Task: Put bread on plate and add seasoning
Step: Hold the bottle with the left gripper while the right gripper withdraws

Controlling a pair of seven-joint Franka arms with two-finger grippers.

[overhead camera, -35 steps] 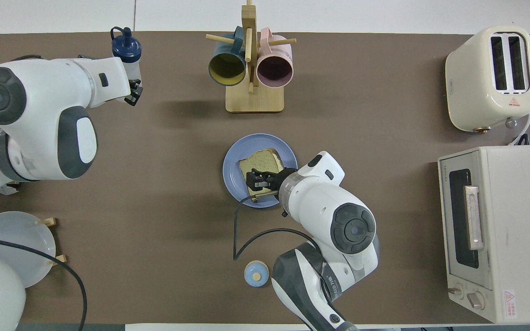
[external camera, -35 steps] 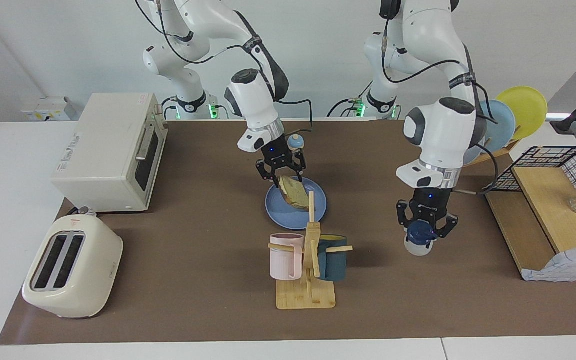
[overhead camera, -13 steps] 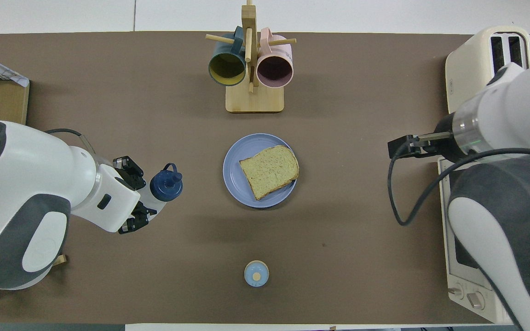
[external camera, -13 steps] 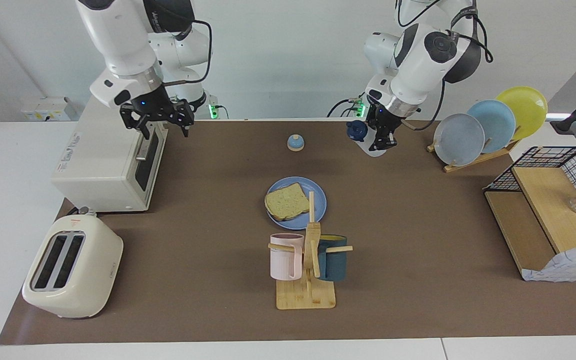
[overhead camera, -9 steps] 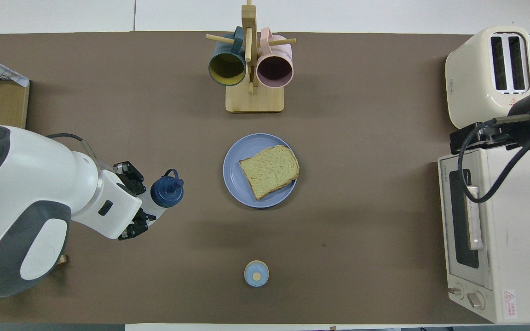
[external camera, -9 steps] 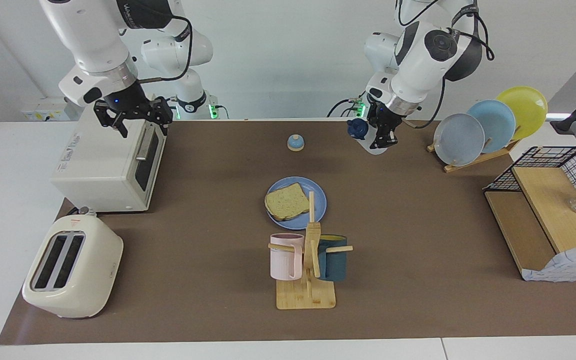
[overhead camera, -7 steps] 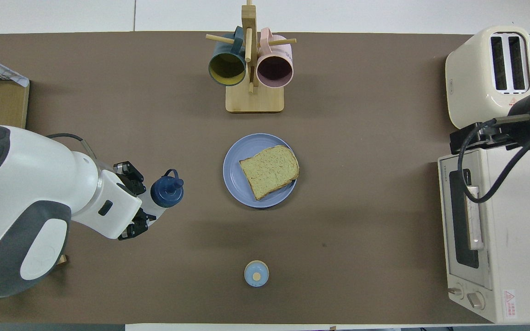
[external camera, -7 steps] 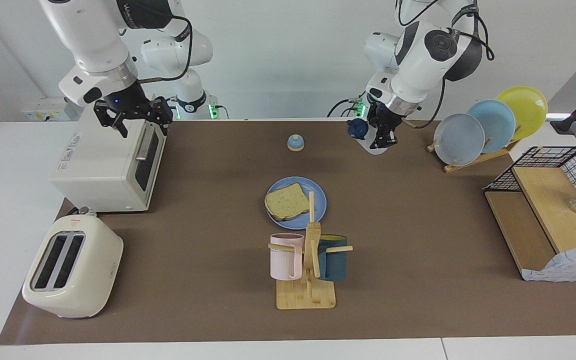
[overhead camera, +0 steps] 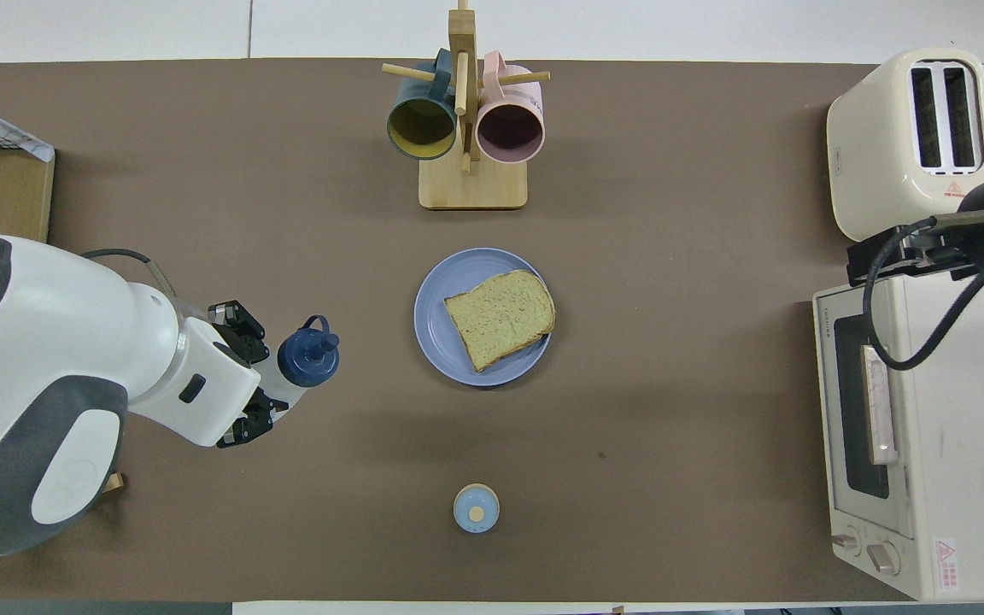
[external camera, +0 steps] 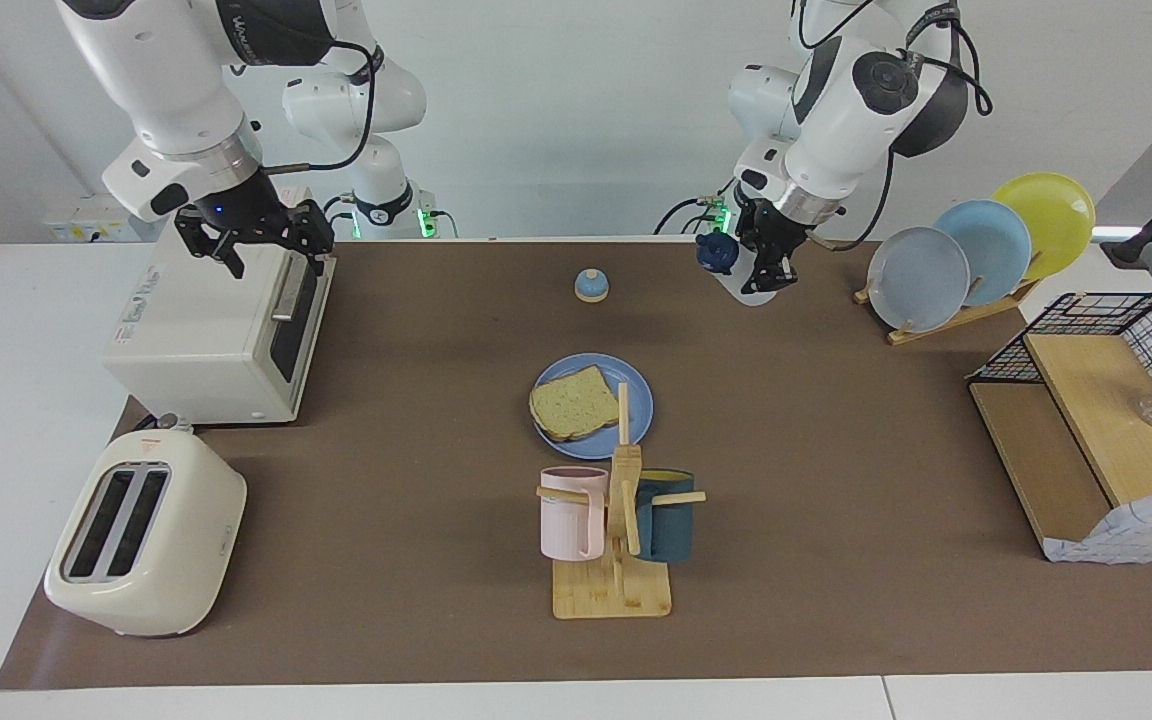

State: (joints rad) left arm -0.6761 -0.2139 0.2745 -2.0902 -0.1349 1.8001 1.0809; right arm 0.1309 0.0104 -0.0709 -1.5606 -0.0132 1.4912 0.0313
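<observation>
With the bread point(external camera: 574, 401) flat on the plate point(external camera: 638, 411), the left tool point(external camera: 761, 262) pinches the seasoning point(external camera: 720, 255) tilted, likely for shaking, while the right tool point(external camera: 249, 244) waits spread above the toaster oven point(external camera: 204, 320).

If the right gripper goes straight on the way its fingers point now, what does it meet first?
Probably the toaster oven: the right gripper, open and empty, points down over its top, near the front edge. Its exact height above the oven is hard to judge.

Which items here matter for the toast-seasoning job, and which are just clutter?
In play: bread on the blue plate; seasoning bottle, held by the left gripper.

Clutter: bell, mug rack, toaster, oven, plate rack.
</observation>
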